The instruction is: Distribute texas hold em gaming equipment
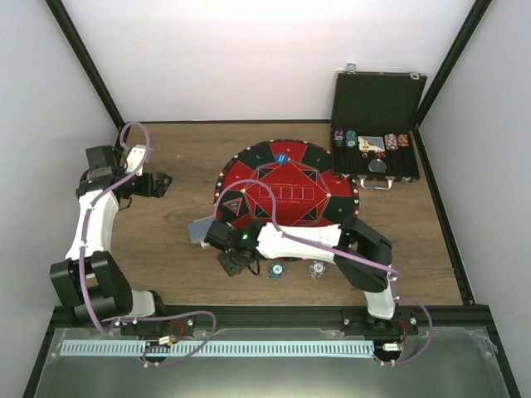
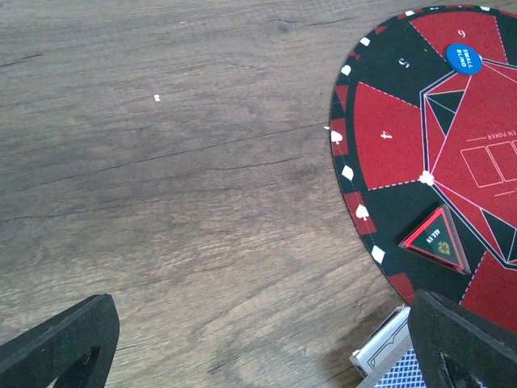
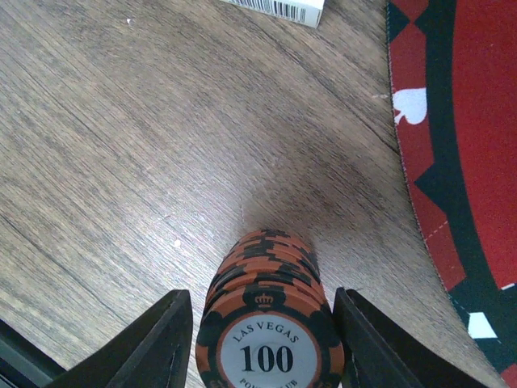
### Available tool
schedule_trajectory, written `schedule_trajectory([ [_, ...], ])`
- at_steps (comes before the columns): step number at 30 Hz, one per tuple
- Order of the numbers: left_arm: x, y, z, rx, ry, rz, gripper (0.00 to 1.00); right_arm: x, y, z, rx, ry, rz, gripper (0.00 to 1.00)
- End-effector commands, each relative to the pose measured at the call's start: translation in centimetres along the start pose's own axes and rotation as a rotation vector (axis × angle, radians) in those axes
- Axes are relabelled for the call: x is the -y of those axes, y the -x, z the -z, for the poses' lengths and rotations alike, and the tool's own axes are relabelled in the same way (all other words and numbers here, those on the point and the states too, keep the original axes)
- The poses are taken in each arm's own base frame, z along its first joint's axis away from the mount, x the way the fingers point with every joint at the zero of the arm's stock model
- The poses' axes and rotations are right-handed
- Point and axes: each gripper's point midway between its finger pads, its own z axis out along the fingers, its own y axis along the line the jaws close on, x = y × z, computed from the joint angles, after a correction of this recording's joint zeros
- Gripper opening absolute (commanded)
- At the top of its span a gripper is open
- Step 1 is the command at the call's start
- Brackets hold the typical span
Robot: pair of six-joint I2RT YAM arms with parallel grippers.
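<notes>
While ridged orange-black chip stack (image 3: 271, 323) stands on grained wood table (image 3: 105, 145) | right fingers (image 3: 157, 347) flank it, grip unclear | left fingers (image 2: 56, 343) wide apart | barcoded box (image 3: 279, 8) cropped

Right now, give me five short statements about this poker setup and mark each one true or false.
1. The left gripper is open, with nothing between its fingers. True.
2. The blue button lies on bare wood. False: it lies on the mat.
3. The chip stack between the fingers of the right gripper has a chip marked 100 on top. True.
4. The black case is shut. False: its lid stands open.
5. The triangular marker sits on the mat. True.
</notes>
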Motion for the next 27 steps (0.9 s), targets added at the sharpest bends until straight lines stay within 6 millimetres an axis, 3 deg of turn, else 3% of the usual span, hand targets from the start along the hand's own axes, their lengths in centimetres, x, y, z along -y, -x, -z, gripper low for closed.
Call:
schedule_trajectory([
  [1,0.2,0.4,0.6,0.02,-0.005,-0.019,1.0,-0.3,1.0,1.0,0.035,-0.002,0.006,0.48],
  [10,0.0,0.6,0.8,0.027,0.0,-0.019,1.0,-0.3,0.7,0.5,0.018,0.003,0.013,0.44],
  [16,-0.2,0.7,1.0,0.03,0.004,-0.015,1.0,-0.4,0.9,0.8,0.022,0.008,0.014,0.22],
  [21,-0.4,0.8,1.2,0.034,0.005,-0.014,1.0,-0.5,1.8,2.1,0.05,0.011,0.011,0.08],
  [27,-0.5,0.8,1.4,0.037,0.003,-0.01,1.0,1.2,4.7,4.5,0.108,0.003,-0.015,0.03],
])
